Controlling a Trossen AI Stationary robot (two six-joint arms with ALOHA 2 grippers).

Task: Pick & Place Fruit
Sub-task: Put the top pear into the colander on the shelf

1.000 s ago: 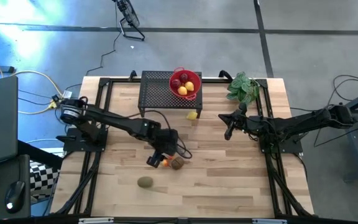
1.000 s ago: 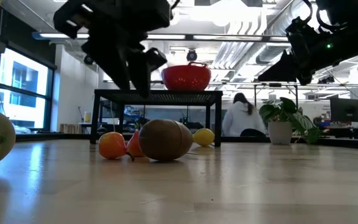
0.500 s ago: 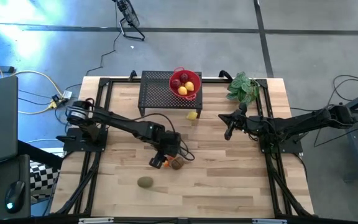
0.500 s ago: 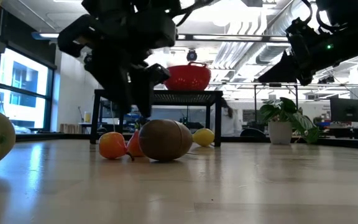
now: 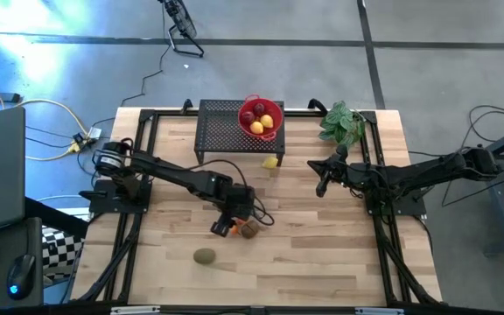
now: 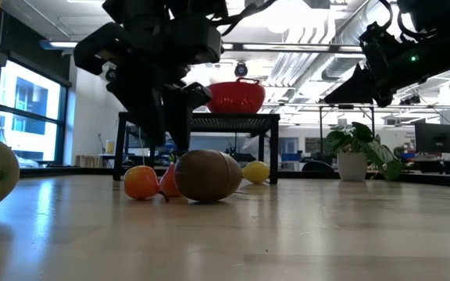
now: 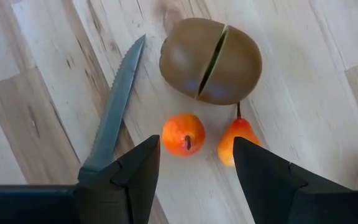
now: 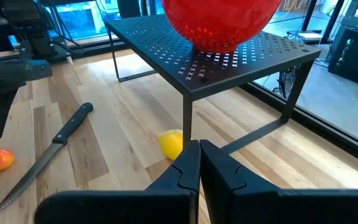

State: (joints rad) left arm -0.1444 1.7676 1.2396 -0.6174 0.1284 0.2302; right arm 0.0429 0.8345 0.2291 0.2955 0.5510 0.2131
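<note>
Kiwi (image 5: 204, 256), whole, lies on the table (image 5: 322, 262) well to the left of my left gripper (image 5: 227, 227) and nearer the front edge. I see that gripper hanging with its fingers (image 7: 132, 171) apart over two small orange fruits (image 7: 183, 134), holding nothing; a split kiwi (image 7: 211, 60) sits just beyond them, and the knife (image 7: 112, 115) runs beside. Further right, a lemon (image 5: 271, 161) lies just in front of the black rack (image 5: 221, 127) bearing the red bowl (image 5: 262, 117) of fruit. My right gripper (image 5: 323, 185) hovers closed and empty near the plant (image 5: 341, 122).
</note>
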